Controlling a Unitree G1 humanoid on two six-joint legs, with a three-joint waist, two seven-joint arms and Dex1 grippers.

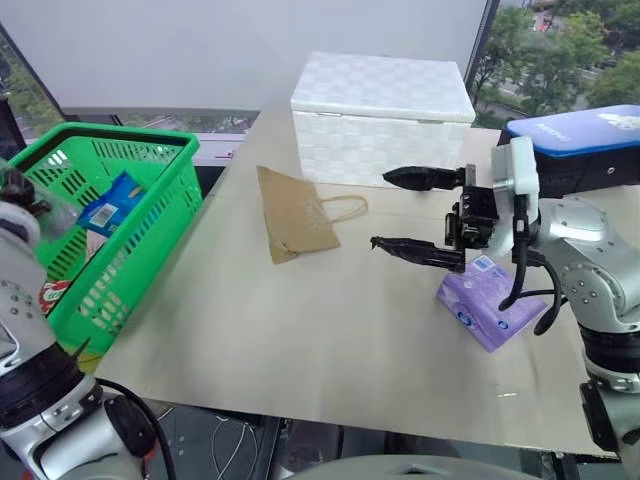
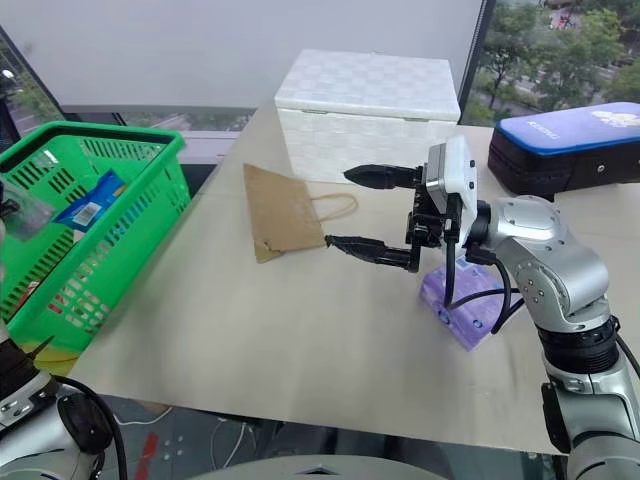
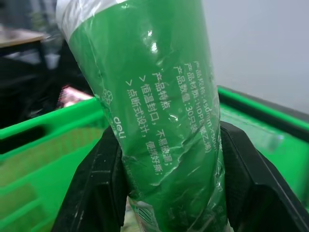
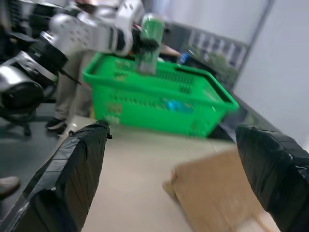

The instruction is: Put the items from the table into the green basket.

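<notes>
My left gripper (image 3: 170, 145) is shut on the green pack of plastic bags, one black finger on each side. In the right wrist view this pack (image 4: 151, 30) stands upright over the green basket (image 4: 159, 104). The green basket (image 1: 150, 225) sits off the left edge of the beige table (image 1: 300, 330). A lilac-purple packet (image 1: 487, 305) lies on the table at the right. My right gripper (image 1: 398, 213) hovers open just left of and above the packet, pointing towards the basket, with nothing between its fingers.
A white woven-pattern box (image 1: 380, 115) stands at the back of the table, with a flat brown paper bag (image 1: 295, 215) in front of it. A blue-topped black case (image 1: 575, 145) lies at the far right. A blue packet (image 1: 110, 203) lies in the basket.
</notes>
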